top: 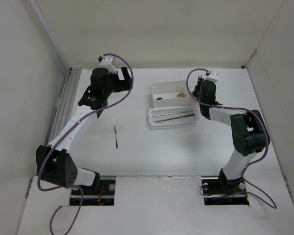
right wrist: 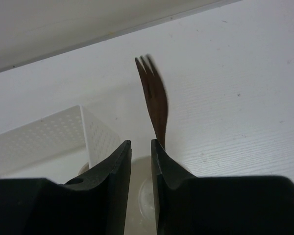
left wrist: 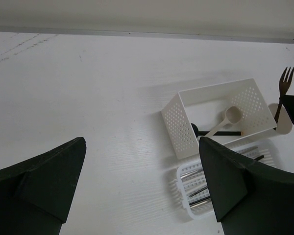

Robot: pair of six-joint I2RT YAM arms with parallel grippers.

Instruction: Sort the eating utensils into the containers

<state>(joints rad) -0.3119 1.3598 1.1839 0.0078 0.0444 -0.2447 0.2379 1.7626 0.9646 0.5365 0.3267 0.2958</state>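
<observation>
- Hanging the right claw [right wrist: 141,146] over a small cream cup [left wrist: 283,122], with its fingers parted by only a narrow slit.
- Showing a dark fork [right wrist: 154,95] upright at that claw, prongs up and blurred. Its handle is dropping behind the tip of one finger rather than across the slit, so it is looking loose rather than pinched.
- Standing, that cup, just beside the right end of a white box [top: 170,86] at the far middle of the table [top: 152,156].
- Spreading the left claw [left wrist: 142,144] as wide as it goes, gripping nothing, above the bare tabletop well to the left of the box.
- Lying inside the box, a cream spoon [left wrist: 229,117] with its bowl up, next to a dark utensil [left wrist: 220,133] with a black handle.
- Sitting just in front of the box, a long perforated basket [top: 172,126].
- Lying lengthwise in that basket, dark and silvery chopsticks [top: 174,116].
- Lying alone on the table, a second fork [top: 115,136], left of the basket and well apart from every container.
</observation>
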